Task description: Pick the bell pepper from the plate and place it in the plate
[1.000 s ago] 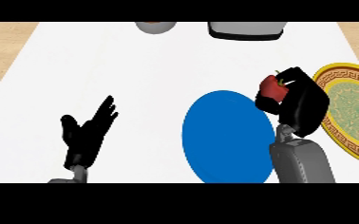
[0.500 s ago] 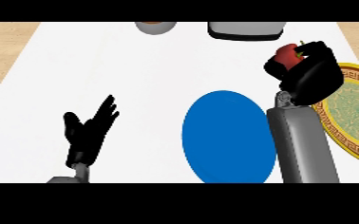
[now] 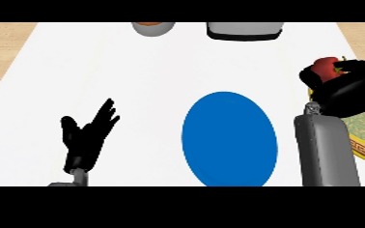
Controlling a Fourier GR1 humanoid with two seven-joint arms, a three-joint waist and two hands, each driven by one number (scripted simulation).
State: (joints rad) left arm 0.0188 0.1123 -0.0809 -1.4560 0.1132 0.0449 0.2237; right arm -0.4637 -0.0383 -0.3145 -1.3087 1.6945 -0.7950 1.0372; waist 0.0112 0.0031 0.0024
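My right hand is up at the right edge of the view, its grey forearm rising from the lower edge beside the blue plate. The fingers of that hand are curled round the red bell pepper — the pepper's top and a bit of its green stem show above my black knuckles, and the rest is hidden in my grip. Under my wrist and forearm, a sliver of the yellow-rimmed patterned plate shows at the right edge; most of it is covered by my arm or cut off.

My left hand rests low at the left, fingers spread and pointing up, holding nothing.

The blue plate lies bare on the white desk, between my two arms and just beside my right forearm. Along the far edge of the desk sit a grey bowl with something orange-brown in it and a grey, dark-rimmed container — both well apart from my hands.
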